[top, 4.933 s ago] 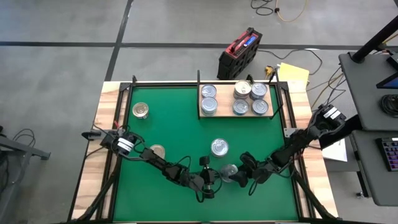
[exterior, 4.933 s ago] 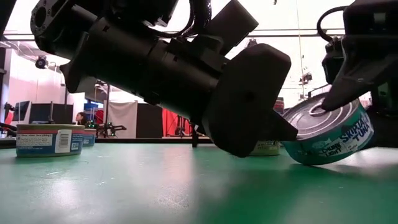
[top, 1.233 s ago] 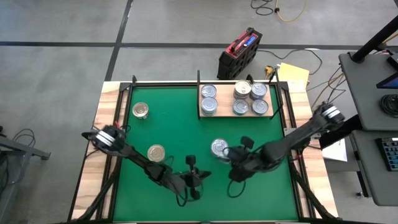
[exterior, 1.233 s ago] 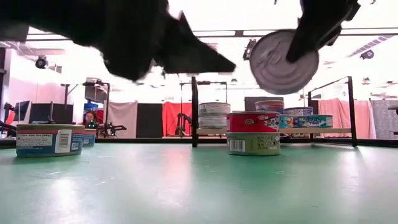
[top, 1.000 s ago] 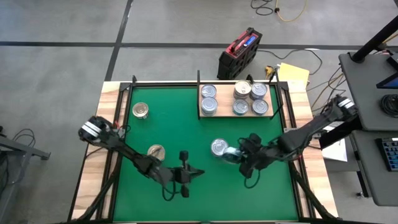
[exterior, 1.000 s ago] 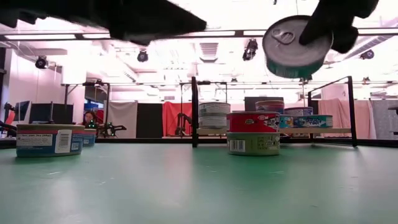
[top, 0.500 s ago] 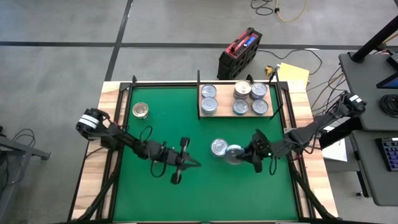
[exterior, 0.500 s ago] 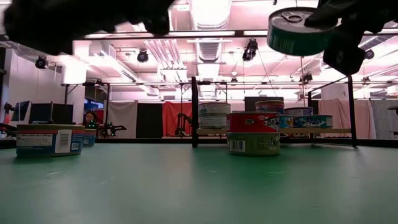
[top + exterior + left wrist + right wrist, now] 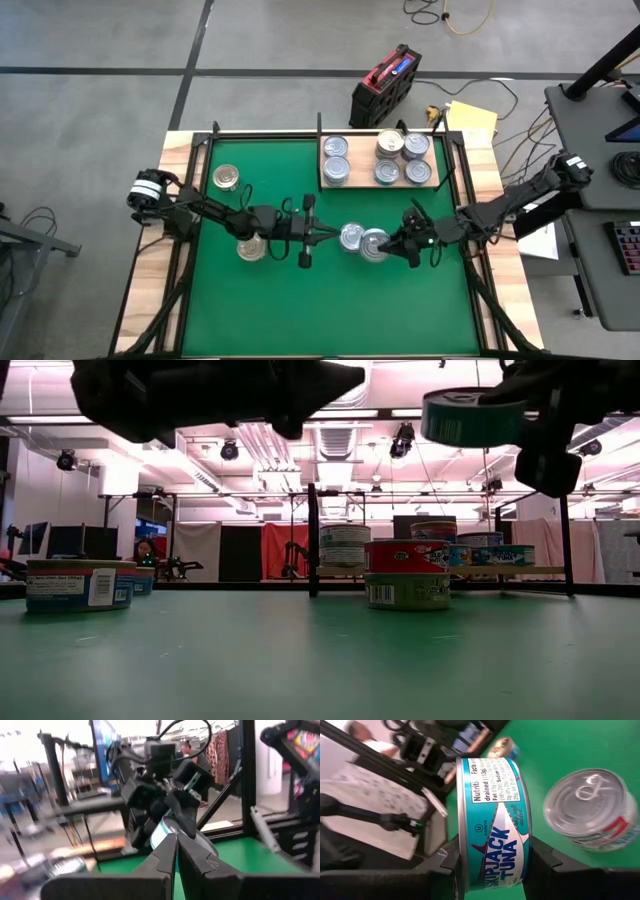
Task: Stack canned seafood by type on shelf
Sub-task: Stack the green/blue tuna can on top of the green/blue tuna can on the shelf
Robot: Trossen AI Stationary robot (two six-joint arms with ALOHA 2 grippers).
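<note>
The right gripper (image 9: pixel 492 865) was clamped on a teal tuna can (image 9: pixel 492 827), its fingers pressing the lid and base. In the high view that held can (image 9: pixel 376 245) hung just beside a stacked pair of cans (image 9: pixel 351 237) on the green mat (image 9: pixel 270 310), on the side toward the right arm and nearer the table's front than the shelf (image 9: pixel 380 184). The left gripper (image 9: pixel 303 243) sat on the pair's other side, fingers together and holding nothing.

Only the low view showed the held can (image 9: pixel 470 416) well clear of the mat, lid up, and that the pair was a red can on a pale one (image 9: pixel 407 574). Only the right wrist view gave the label: "SKIPJACK TUNA", "Nutrition Facts", "drained". The left wrist view showed its closed fingers (image 9: pixel 176 862) pointing at the other arm's can.

The shelf held six can piles, beyond the pair. Two single cans (image 9: pixel 228 178) lay toward the left arm's side.
</note>
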